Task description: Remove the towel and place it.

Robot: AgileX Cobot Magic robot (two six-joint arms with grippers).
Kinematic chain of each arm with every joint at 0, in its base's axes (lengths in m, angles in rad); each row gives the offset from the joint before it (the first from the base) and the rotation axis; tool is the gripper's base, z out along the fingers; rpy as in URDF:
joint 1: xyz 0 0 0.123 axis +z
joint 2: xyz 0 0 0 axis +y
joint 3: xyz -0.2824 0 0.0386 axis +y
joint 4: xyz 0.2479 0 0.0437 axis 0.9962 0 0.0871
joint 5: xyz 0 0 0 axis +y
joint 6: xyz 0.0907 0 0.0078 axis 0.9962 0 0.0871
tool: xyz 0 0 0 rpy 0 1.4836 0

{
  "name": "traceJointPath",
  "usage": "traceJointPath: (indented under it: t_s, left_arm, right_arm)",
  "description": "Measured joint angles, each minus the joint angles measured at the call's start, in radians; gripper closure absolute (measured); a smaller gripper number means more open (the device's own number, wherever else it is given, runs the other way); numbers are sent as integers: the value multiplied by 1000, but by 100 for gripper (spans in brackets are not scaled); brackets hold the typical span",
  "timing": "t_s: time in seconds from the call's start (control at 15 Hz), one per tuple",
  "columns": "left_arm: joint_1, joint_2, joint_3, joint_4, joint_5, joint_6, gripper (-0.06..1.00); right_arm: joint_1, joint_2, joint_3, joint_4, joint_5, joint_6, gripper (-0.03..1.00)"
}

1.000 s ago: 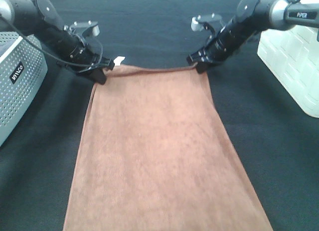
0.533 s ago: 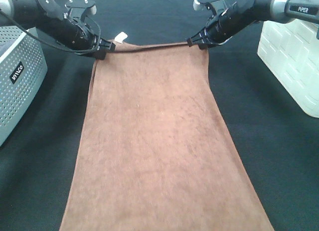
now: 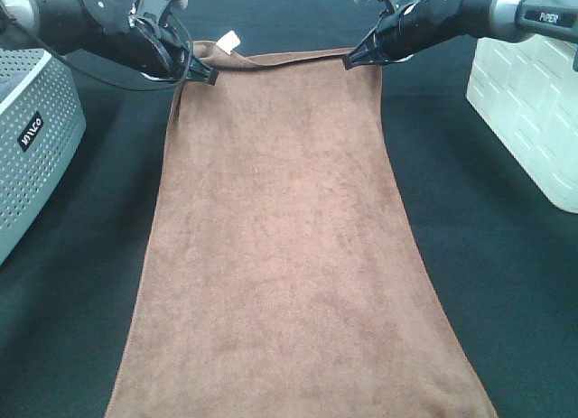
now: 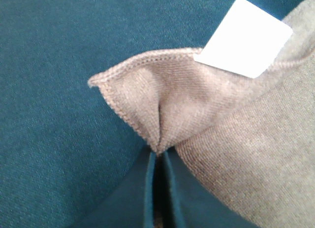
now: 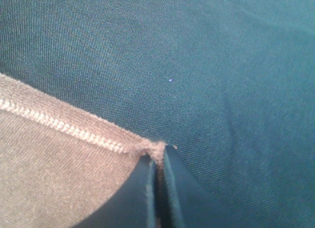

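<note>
The brown towel (image 3: 280, 246) lies spread lengthwise on the black table cloth, running from the far side down past the near edge of the exterior high view. My left gripper (image 3: 206, 77) is shut on its far left corner, beside the small white tag (image 3: 229, 41). My right gripper (image 3: 349, 62) is shut on the far right corner. In the left wrist view the pinched corner (image 4: 147, 114) bunches up between the jaws under the white tag (image 4: 246, 38). The right wrist view shows the stitched hem (image 5: 74, 129) ending in the shut jaws.
A grey perforated basket (image 3: 32, 138) stands at the left edge. A white box with a brick pattern (image 3: 533, 102) stands at the right edge. Black table cloth (image 3: 506, 283) surrounds the towel on both sides.
Both grippers have moved toward the far side of the table, dragging the towel's far edge with them. The towel's far end is now held higher off the table.
</note>
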Motion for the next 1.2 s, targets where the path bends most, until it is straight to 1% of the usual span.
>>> traceJointPath:
  t_s: [0.27,0.4,0.6,0.67,0.8,1.07,1.2]
  left_arm:
    - [0,10,0,-5,-51,0,93]
    - [0,45,0,-23,-78,0,93]
    - [0,92,0,-59,-117,0,93]
    - [0,92,0,-59,-117,0,93]
    - [0,112,-4,-73,-137,0,93]
    - [-5,188,-81,-89,-137,0,93]
    - [-8,220,-122,-89,-134,1,93]
  right_arm:
    - [0,6,0,7,-35,-9,97]
    - [0,28,0,28,-43,-9,97]
    - [0,62,0,57,-82,-10,97]
    - [0,62,0,57,-82,-10,97]
    - [0,76,0,99,-96,-10,97]
    - [0,126,-3,127,-117,-11,96]
    - [-1,132,-4,136,-140,-11,91]
